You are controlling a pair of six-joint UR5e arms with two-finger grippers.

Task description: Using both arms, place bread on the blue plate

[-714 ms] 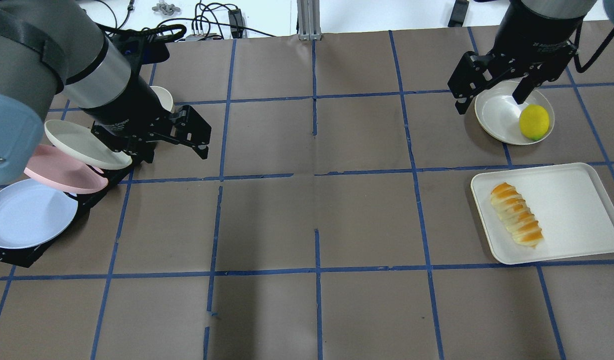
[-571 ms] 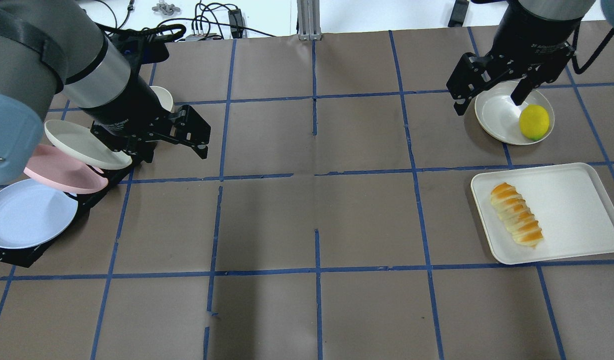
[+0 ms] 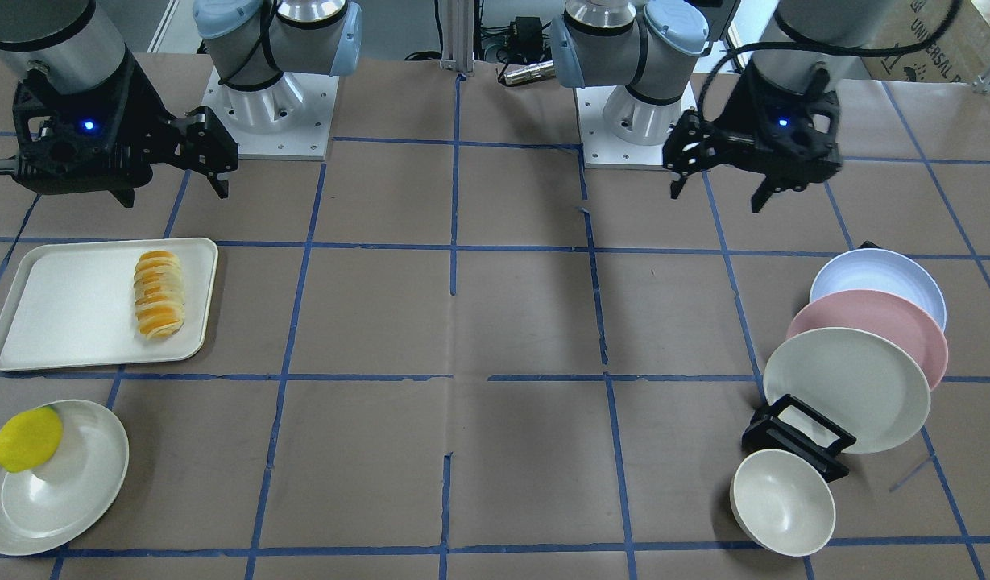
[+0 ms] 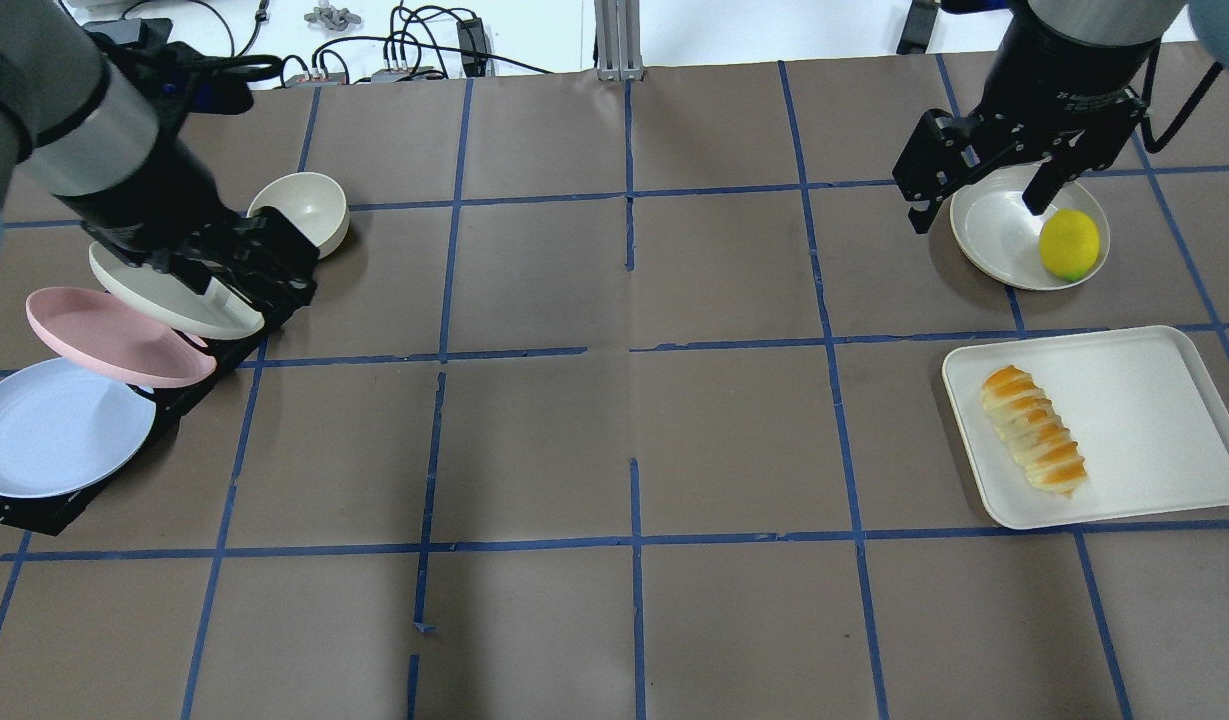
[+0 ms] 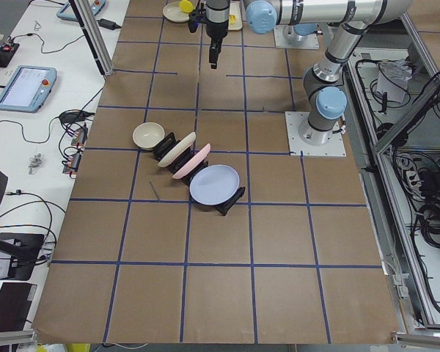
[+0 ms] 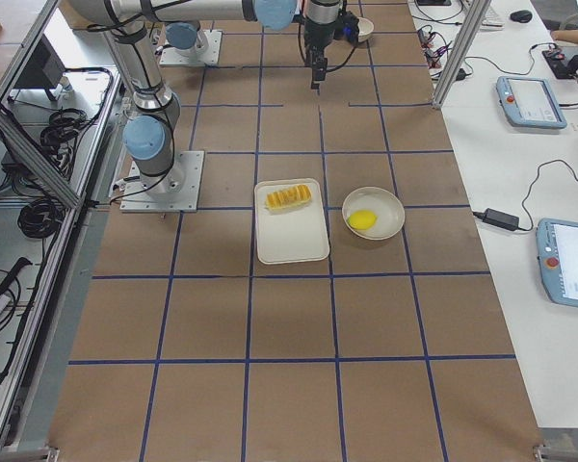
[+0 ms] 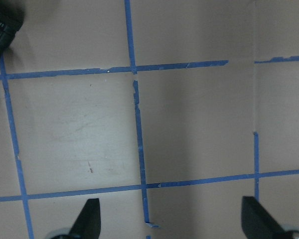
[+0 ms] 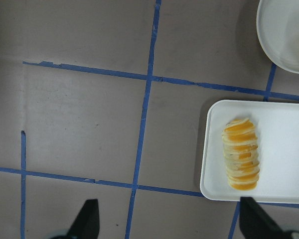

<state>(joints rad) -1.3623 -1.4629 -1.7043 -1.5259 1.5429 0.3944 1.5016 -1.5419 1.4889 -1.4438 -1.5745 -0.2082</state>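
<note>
Clock directions are read on the overhead view, with 12 pointing away from the robot.

- Left gripper (image 3: pixel 718 193): jaws spread wide and empty. It hangs at 10 o'clock over bare table, beside the black rack (image 4: pixel 34 510).
- Right gripper (image 4: pixel 974 212): also spread and empty, at 2 o'clock high over bare table, to the left of the white tray.
- The bread (image 4: pixel 1034 428) lies slantwise on the white tray (image 4: pixel 1154 420) at 4 o'clock. The blue plate (image 4: pixel 54 425) stands tilted in the rack's nearest slot at 8 o'clock. The two are well apart and nothing is gripped yet.
- Risk 1, wrong plate: I am over bare table beside the rack, and the pink plate (image 4: pixel 114 335) sits close to the blue one. A descent one slot off would catch the wrong rim.
- Risk 2, rack drag: the plates overlap closely. If I lift the blue plate at an angle, I expect it to scrape the pink one or tip the rack.
- Risk 3, thin rim: the matte plate may pivot or slip in a two-finger pinch.
- Risk 4, right side: dropping straight down would strike the plate rim or nudge the lemon (image 4: pixel 1069 243).
- Risk 5, bread: if the jaws are not squared to the slanted loaf, I judge it will twist out or shove the tray.
</note>
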